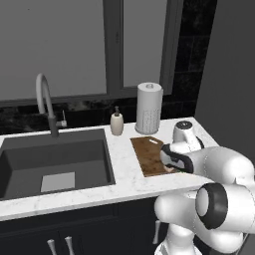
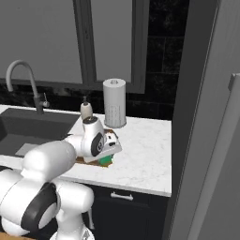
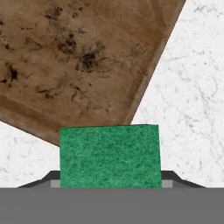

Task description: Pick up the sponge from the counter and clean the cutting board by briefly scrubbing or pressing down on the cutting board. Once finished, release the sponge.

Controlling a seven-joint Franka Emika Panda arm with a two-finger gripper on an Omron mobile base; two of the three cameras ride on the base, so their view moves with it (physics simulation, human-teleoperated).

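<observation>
Fingers point(image 3: 110, 183) clamped on green sponge point(image 3: 109, 155), poised over corner of brown cutting board point(image 3: 83, 61) on white worktop point(image 3: 188, 100). Dark sink point(image 1: 55, 164) inset alongside, pale rectangle on its floor.

My own wrist covers the near right part of the cutting board point(image 1: 147, 155) in the left base view. Sponge point(image 3: 109, 155) hides most of my fingers point(image 3: 168, 176) in the hand view; its lower edge and the yellow layer are cut off there. From the right base, only a green sliver of it shows under my hand. Sink point(image 1: 55, 162) runs off the frame's left edge.
</observation>
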